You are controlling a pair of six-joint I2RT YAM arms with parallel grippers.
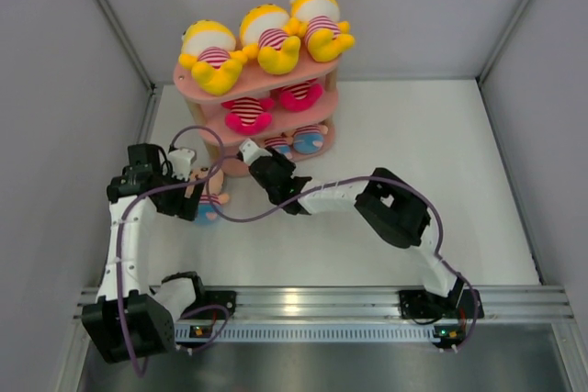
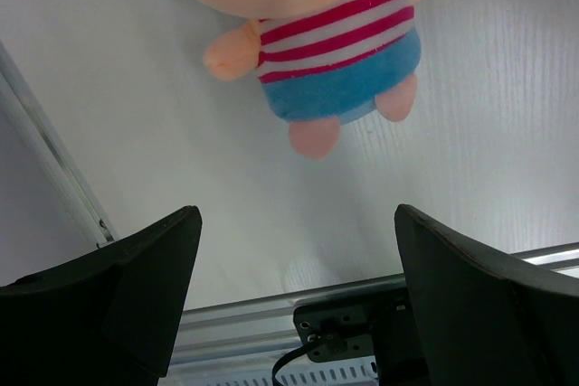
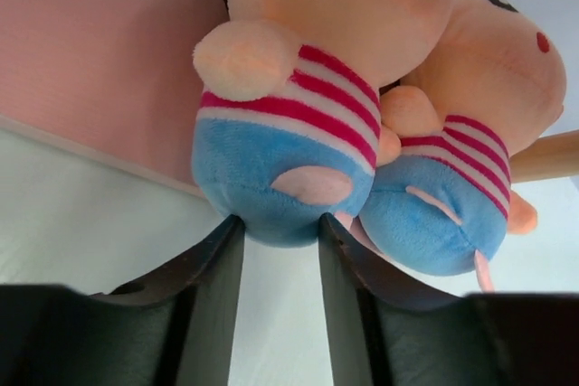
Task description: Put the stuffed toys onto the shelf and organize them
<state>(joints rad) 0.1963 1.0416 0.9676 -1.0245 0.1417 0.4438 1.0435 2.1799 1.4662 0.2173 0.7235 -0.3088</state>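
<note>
The shelf [image 1: 186, 80] was pink, with three oval boards on pale wooden posts, standing at the far side of the white table [image 1: 441, 181]. On its top board we saw three yellow dolls [image 1: 266, 39] in a row, round and plush in red-and-white striped shirts. The middle board held two pink-legged dolls [image 1: 250, 115]. On the bottom board two peach-headed, blue-bottomed dolls touched. The right gripper [image 3: 278, 223] was opening at the soft blue seat of the nearer doll [image 3: 289, 115], and the neighbour doll [image 3: 461, 160] sat beside it. A similar table doll [image 2: 335, 51] lay before the left gripper [image 2: 297, 223], whose dark fingers were spread wide around nothing.
</note>
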